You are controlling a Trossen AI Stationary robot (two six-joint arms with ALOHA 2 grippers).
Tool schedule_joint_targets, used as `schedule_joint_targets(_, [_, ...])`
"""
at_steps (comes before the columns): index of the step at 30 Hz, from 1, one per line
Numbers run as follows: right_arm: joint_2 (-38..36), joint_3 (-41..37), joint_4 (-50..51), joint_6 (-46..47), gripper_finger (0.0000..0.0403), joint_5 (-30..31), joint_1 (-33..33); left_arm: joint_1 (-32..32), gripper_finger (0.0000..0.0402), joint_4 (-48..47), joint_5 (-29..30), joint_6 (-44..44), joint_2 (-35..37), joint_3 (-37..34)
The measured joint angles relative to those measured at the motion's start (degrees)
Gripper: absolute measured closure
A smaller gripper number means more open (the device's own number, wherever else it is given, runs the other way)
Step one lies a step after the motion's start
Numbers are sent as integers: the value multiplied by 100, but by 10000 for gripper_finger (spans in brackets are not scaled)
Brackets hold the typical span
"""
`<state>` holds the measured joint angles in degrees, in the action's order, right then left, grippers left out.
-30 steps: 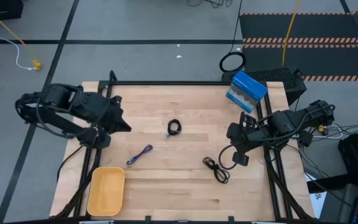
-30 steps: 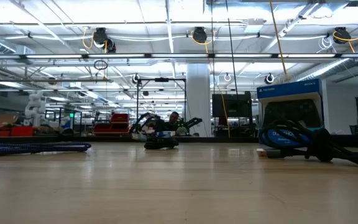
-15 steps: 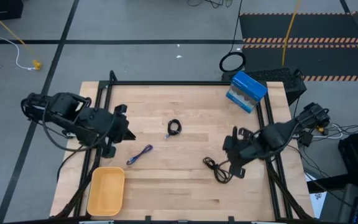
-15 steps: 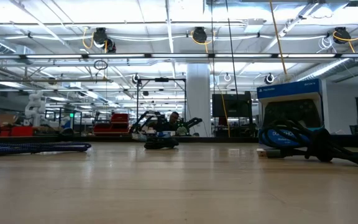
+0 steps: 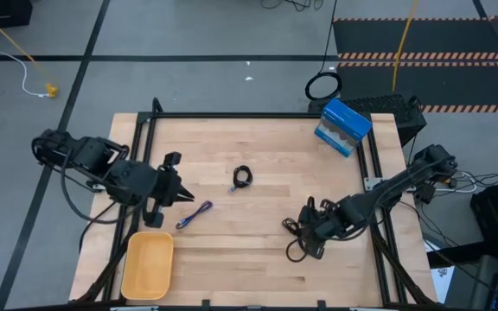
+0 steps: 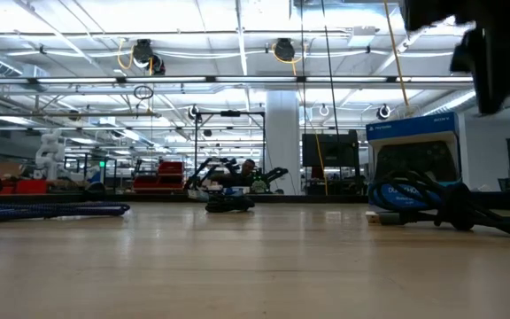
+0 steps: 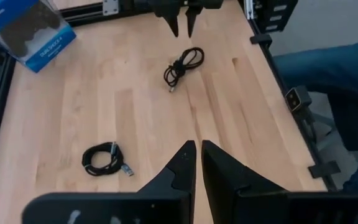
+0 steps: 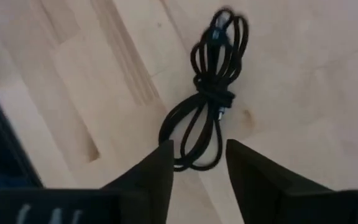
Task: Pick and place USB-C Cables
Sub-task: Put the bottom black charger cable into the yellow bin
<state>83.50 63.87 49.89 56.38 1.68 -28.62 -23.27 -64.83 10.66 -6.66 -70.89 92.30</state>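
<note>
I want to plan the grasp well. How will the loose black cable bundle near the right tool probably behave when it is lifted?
The loose black cable bundle is thin and tied only at its middle, so its loops would probably sag and swing. It looks light and should lift easily. The right tool stands open over one loop; gripping a single strand there might let the bundle hang unevenly.

Bright, even light throughout. Low view: ceiling strip lights glare white, nearly blown out; counter foreground soft, out of focus; dark arm (top right corner) blurred. High view: shadows faint, short, under both arms; slight bending of lines at edges. Right wrist view: soft overall, fingers blurred, black cable slightly smeared. Left wrist view sharper, no glare.
</note>
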Motion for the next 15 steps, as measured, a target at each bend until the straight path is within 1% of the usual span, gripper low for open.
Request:
schedule_joint_targets(3, [0, -368, -277, 0, 243, -67, 0, 0, 371, 223, 0, 38, 0, -230])
schedule_joint_targets(7, [0, -657, -570, -1, 233, -181, 0, 4, 371, 612, 2, 88, 2, -561])
schedule_joint_targets(15, [0, -1164, -1307, -11, 232, -178, 82, 2, 371, 1670, 2, 354, 2, -1293])
